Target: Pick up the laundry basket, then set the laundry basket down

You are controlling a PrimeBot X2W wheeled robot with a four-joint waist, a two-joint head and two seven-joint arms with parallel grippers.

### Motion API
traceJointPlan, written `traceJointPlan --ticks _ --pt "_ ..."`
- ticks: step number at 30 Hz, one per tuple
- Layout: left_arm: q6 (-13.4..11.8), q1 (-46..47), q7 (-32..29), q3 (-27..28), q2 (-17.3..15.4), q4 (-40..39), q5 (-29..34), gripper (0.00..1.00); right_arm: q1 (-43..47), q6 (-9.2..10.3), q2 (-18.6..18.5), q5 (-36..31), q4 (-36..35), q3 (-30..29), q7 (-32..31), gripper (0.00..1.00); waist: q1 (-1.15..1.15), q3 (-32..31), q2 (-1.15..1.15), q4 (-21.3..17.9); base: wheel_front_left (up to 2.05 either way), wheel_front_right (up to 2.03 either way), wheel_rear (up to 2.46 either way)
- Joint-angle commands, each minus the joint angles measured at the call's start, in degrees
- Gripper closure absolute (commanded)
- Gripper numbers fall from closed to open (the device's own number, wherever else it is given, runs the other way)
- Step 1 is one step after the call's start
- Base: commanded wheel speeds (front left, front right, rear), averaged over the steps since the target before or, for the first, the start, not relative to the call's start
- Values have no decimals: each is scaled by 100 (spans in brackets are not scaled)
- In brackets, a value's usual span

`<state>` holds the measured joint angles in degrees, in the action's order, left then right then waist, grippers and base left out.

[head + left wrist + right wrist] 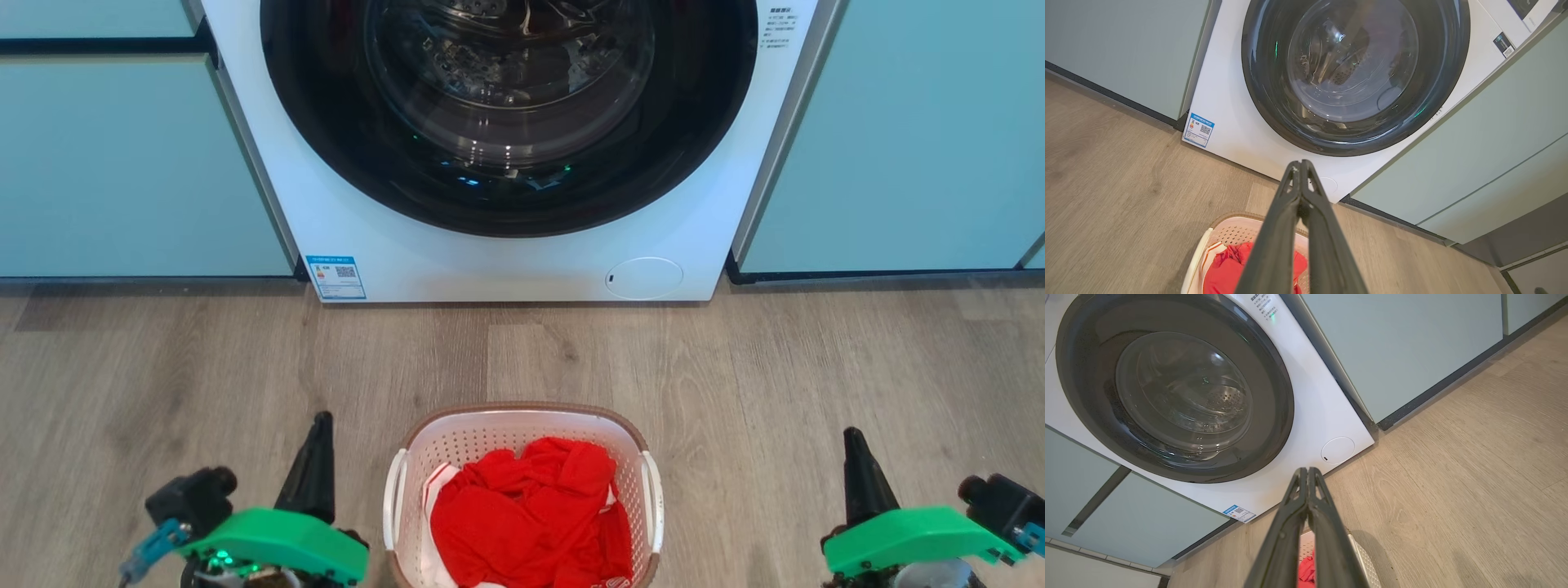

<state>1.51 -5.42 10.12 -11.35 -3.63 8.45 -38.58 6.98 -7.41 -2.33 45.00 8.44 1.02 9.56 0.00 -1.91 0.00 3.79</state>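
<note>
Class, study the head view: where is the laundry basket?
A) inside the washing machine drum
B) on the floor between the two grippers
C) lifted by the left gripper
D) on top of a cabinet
B: the laundry basket sits on the floor, with the shut left gripper and right gripper apart from it on either side.

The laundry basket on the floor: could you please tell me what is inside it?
The laundry basket holds a crumpled red garment, with some white fabric showing at its left. They cover the basket's bottom, so anything beneath them cannot be seen.
</note>
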Motion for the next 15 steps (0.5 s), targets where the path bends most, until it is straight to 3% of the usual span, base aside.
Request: traceJointPlan --ticks 1,15 --pt "34 359 -28 146 -81 -150 -163 100 -317 -2 -104 153 -142 -27 -50 100 0 4 0 -6 0 0 0" --pt "123 478 -236 343 -101 -47 -1040 100 -471 -3 -128 913 -34 -99 -262 100 0 36 0 -66 0 0 0"
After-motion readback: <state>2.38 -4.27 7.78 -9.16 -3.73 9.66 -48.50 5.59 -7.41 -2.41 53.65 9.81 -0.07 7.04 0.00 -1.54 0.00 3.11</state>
